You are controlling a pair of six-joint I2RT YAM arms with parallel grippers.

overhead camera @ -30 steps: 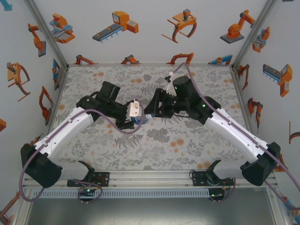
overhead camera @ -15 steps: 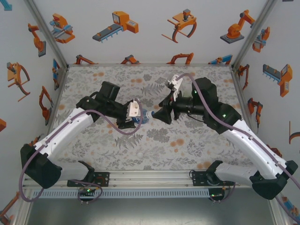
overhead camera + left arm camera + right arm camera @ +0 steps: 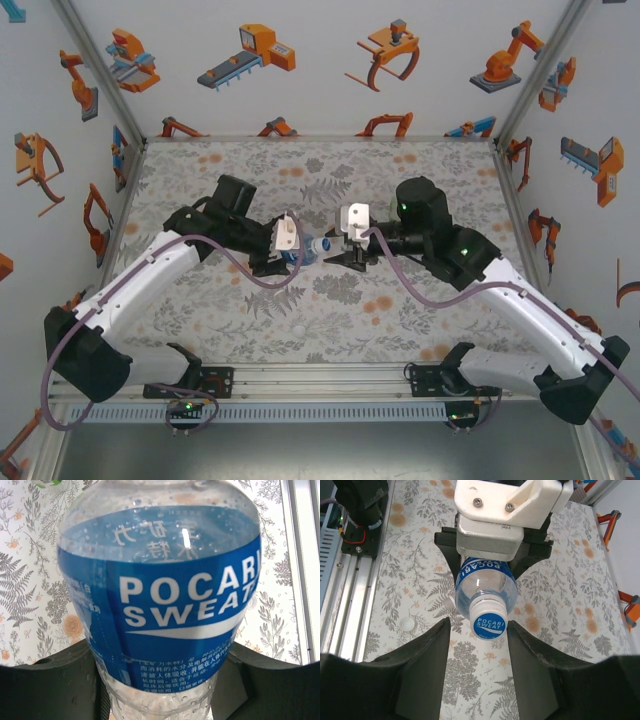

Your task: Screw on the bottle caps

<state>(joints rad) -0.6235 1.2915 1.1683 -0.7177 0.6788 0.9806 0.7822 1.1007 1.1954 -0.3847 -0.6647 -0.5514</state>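
One bottle [image 3: 485, 582] with a blue label lies on its side in the air above the middle of the table [image 3: 250, 160]. In the top view its neck points to 3 o'clock. A white cap [image 3: 488, 620] with a blue printed top sits on that neck; how far it is screwed down cannot be told.

From the left wrist, the bottle [image 3: 160, 605] has droplets inside its clear wall, and the label reads POCARI SWEAT. The left gripper [image 3: 288, 256] holds it round the body, with a black finger [image 3: 45, 685] pressed against either side of the label.

The right gripper [image 3: 480, 630] faces the bottle from 3 o'clock in the top view [image 3: 340, 256], its tips level with the cap. Its two fingers [image 3: 420, 670] stand on either side of the cap, at 9 and 3 o'clock of it in the right wrist view. They are set narrow but not clamped. A strip of tablecloth shows between the cap and the 9 o'clock finger, while the 3 o'clock finger is just beside the cap's edge; whether it touches cannot be told.

A loose cap [image 3: 408, 624], plain white, lies flat on the table at 9 o'clock of the held cap in the right wrist view. In the top view it [image 3: 297, 328] sits at 6 o'clock of the bottle, toward the near edge and well apart from both grippers.
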